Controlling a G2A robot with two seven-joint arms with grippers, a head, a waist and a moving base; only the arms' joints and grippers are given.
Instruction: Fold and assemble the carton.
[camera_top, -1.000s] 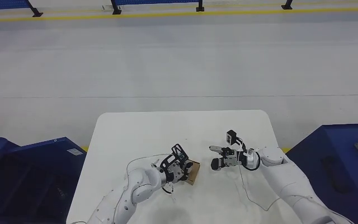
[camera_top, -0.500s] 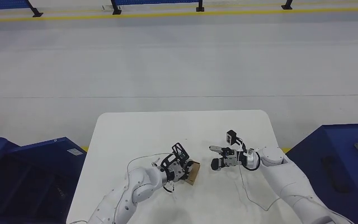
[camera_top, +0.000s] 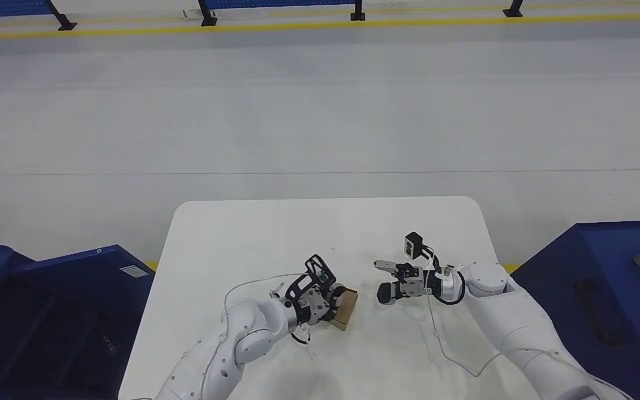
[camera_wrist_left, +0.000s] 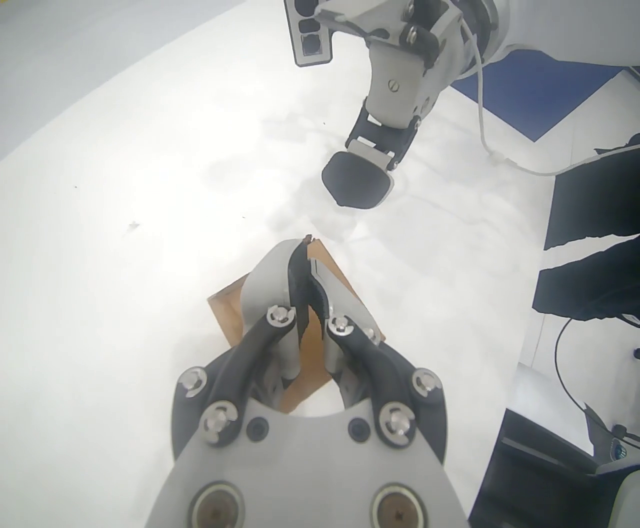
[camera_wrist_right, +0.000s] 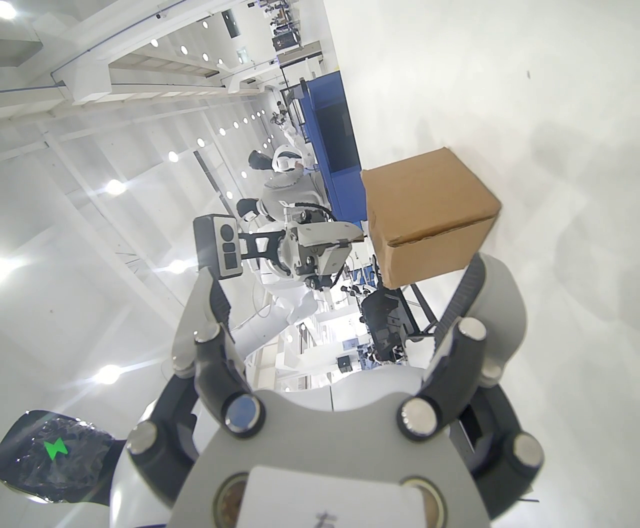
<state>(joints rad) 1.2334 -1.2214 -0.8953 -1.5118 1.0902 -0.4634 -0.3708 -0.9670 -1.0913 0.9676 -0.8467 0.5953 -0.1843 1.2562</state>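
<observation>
Carton (camera_wrist_right: 430, 215), smooth brown cardboard cube, by closed left hand (camera_wrist_left: 305, 252); right hand (camera_wrist_right: 342, 274) open.

Left arm (camera_top: 255, 330): a very slight shift is recorded, the forearm being drawn a trace upward.
Left claw (camera_top: 325, 298): carried with it by a hair, at the carton (camera_top: 346, 312).
Carton: a nudge, if any, is too small to be told.
</observation>
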